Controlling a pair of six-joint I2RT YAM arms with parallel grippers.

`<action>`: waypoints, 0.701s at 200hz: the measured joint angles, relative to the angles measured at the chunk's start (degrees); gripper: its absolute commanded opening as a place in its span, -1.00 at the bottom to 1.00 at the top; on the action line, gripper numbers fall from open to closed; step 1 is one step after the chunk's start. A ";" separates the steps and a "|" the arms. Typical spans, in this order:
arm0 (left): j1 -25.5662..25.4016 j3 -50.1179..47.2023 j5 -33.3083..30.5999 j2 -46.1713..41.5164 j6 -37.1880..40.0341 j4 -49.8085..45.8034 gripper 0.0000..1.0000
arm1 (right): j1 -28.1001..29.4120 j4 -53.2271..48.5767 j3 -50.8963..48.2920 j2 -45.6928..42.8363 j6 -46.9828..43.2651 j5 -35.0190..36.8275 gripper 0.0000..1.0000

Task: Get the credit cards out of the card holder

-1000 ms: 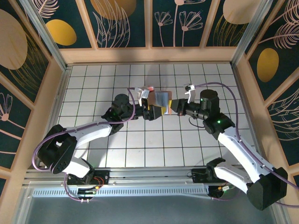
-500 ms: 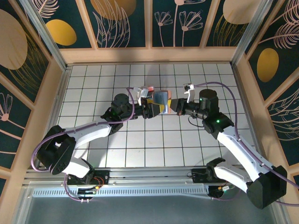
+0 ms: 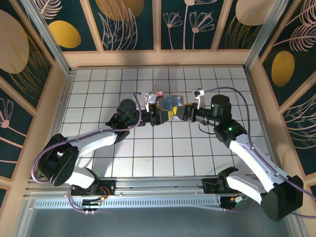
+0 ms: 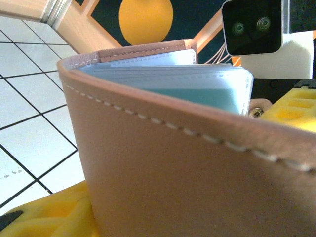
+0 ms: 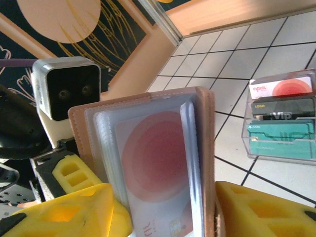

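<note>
Right gripper stands spread around the card holder; whether the left gripper pinches it, I can't tell. At right, a black card reads "LOGO", "VIP".

A white tiled desk with dark grid lines sits inside tan wooden-framed walls. Dark teal panels carry gold ovals and pale line-drawn leaves, evenly lit.
</note>
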 measured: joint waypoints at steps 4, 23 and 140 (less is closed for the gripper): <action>0.00 0.00 0.11 -0.04 0.00 0.00 0.10 | 0.00 0.20 0.00 0.00 0.00 -0.26 0.11; 0.00 0.00 0.59 -0.44 0.00 -0.02 0.11 | 0.00 0.79 0.00 0.00 0.00 -1.01 0.10; 0.00 0.00 2.69 -2.12 0.66 0.59 0.18 | 0.04 2.16 0.02 0.17 -0.22 -1.86 0.34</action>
